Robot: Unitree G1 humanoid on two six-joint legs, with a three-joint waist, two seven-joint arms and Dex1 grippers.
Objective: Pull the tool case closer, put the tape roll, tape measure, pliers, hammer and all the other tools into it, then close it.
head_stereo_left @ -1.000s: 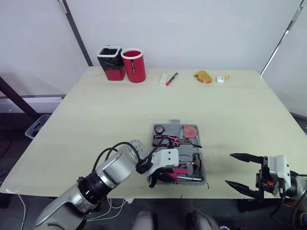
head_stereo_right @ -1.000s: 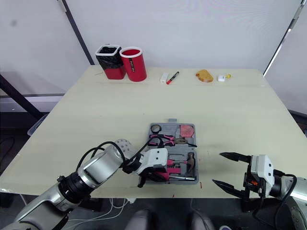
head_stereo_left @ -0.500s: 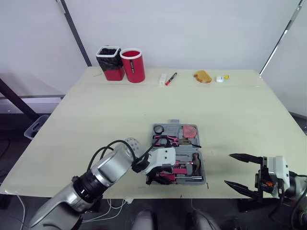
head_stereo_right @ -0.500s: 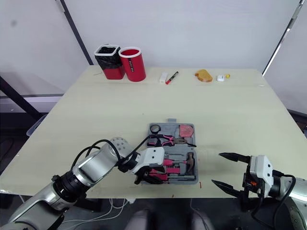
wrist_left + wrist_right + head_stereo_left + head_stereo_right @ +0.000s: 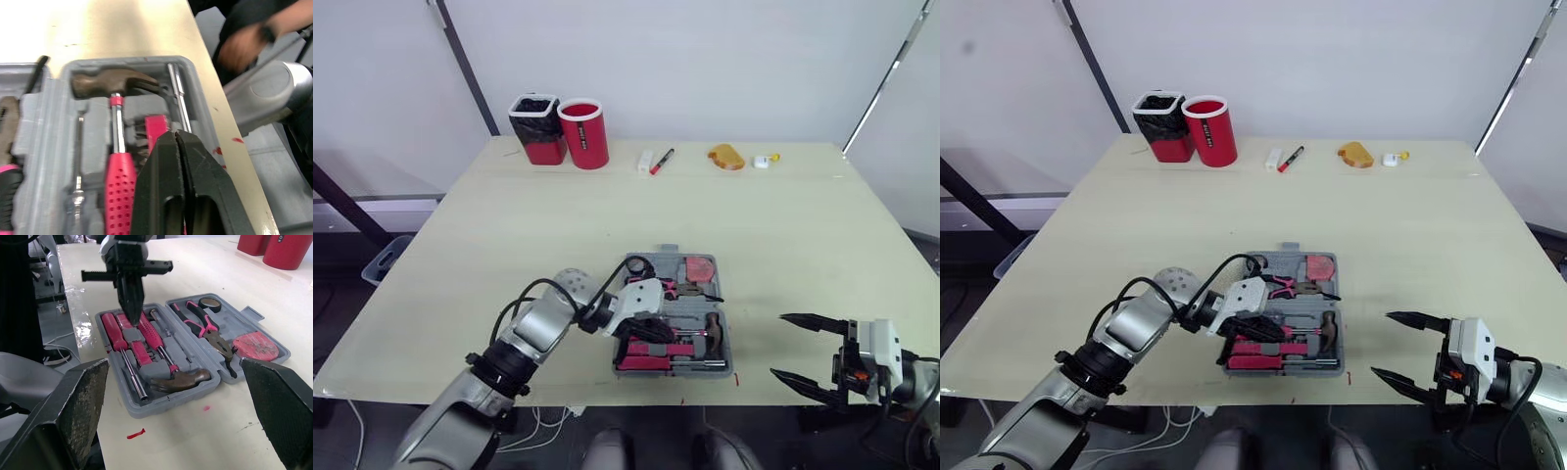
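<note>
So the table [image 5: 558, 225] is a big pale one, and the case [image 5: 730, 345] lies flat and wide open on it, close to the front edge, about in the middle and between the two arms. Both halves face up and they're packed with tools.

The left gripper [image 5: 176, 139] reaches in over the near half of the case. Its jaws are pressed tight together with nothing between them, tips down over the red bits next to the hammer handle. Can't tell if the tips actually touch anything.

The right gripper [image 5: 780, 345] hangs over the table near its front edge, to the right of the case and apart from it. Jaws are spread wide and it's got hold of nothing.

At the far left of the table there's a black-lined bin [image 5: 538, 127] and a red cup [image 5: 586, 133], touching each other.

In the near half of the case, the hammer [image 5: 178, 378] lies with its dark head at the right end and its red grip running left. Alongside it are a red-handled driver and a red bit holder.

In the far half, the pliers [image 5: 205, 328] with pink-and-black grips sit in the middle, the pink tape measure [image 5: 255, 346] is at the right end, and the small dark tape roll [image 5: 211, 302] is in the left corner.

Way back near the far edge lie a marker [image 5: 663, 161] and a yellow thing [image 5: 727, 157], well apart from the case.
</note>
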